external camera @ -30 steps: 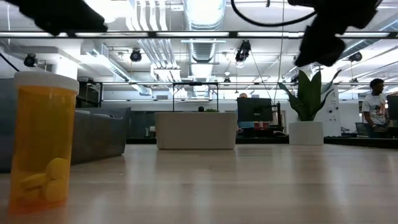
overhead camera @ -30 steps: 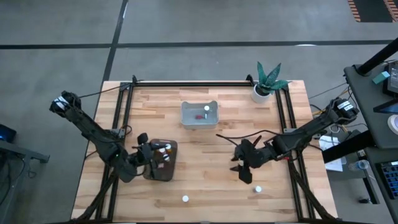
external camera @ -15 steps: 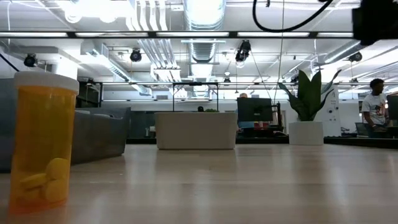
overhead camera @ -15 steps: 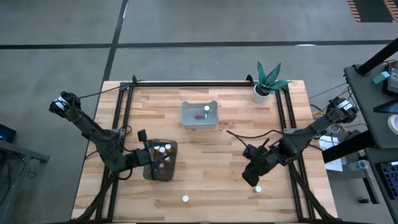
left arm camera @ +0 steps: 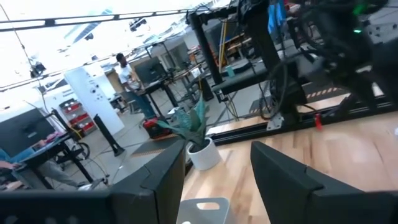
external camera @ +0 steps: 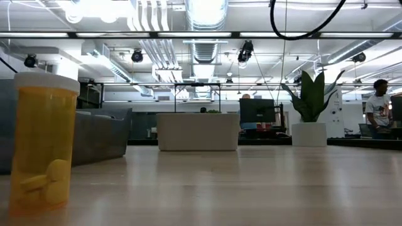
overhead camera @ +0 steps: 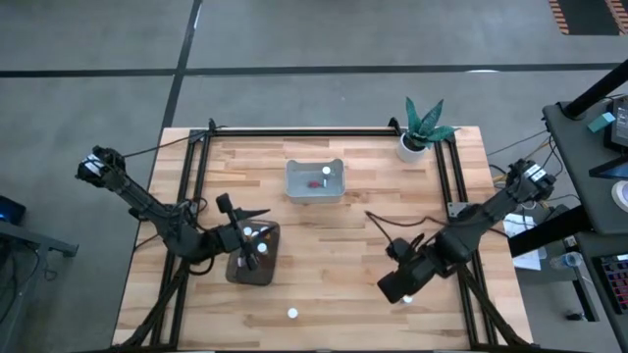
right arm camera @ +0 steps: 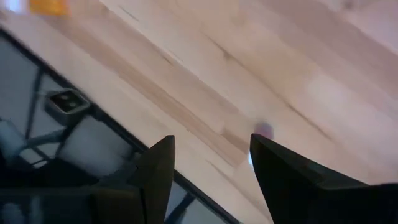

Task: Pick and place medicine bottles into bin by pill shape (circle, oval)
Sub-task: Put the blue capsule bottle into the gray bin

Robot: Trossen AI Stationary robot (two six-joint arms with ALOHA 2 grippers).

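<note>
My left gripper [overhead camera: 241,233] [left arm camera: 217,158] is open and empty over the dark bin [overhead camera: 267,271], which holds several white-capped bottles [overhead camera: 257,236]. My right gripper [overhead camera: 394,287] [right arm camera: 211,149] is open and empty, low over the table's near right part, beside a white-capped bottle [overhead camera: 406,298] that stands on the wood. Another bottle [overhead camera: 292,314] stands near the front edge. In the low view it is amber with yellow oval pills [external camera: 41,147]. The clear bin [overhead camera: 315,180] in the far middle holds one bottle [overhead camera: 326,172].
A white pot with a green plant [overhead camera: 413,145] stands at the far right corner. Black frame rails [overhead camera: 449,186] run along the table's left and right sides. In the right wrist view the table's edge [right arm camera: 155,118] lies just under the fingers. People show in the room behind.
My right gripper has gone toward the table's near edge and toward the bottle at the near right, leaving the top of the low view. My left gripper has shifted a little toward the table's right over the dark bin.
</note>
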